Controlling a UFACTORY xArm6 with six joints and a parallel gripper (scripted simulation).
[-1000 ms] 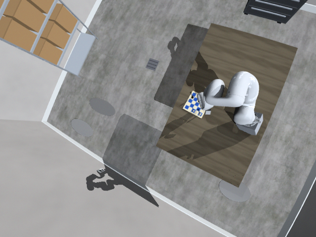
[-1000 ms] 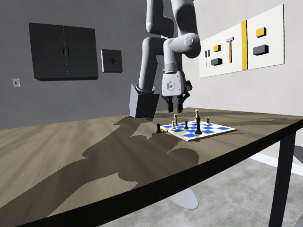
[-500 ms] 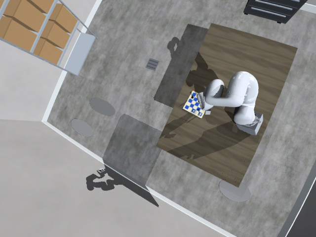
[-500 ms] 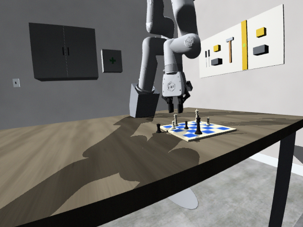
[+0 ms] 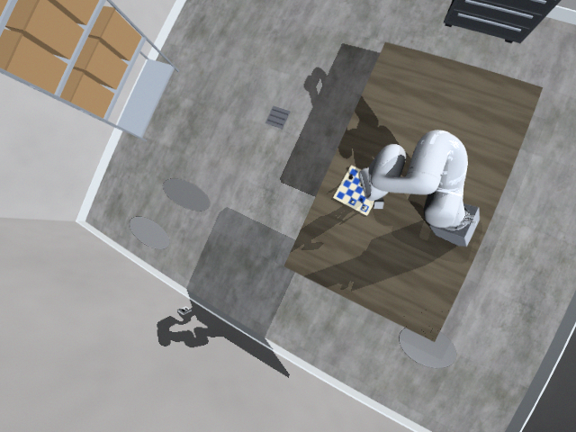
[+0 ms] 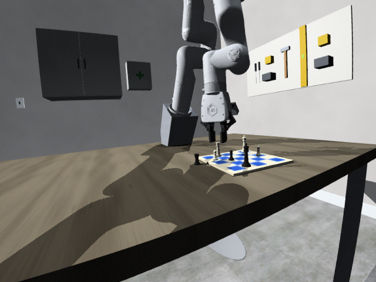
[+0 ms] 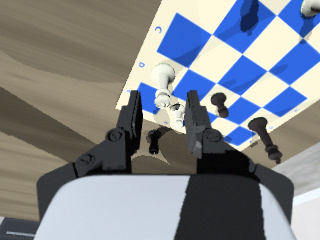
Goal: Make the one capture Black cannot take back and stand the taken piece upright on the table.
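Pincer [image 6: 218, 136], half apart and empty, above white piece [image 6: 217, 148] near desk [image 6: 91, 182] far edge; black rook [image 6: 197, 158] already off-board; descent and grasp next.
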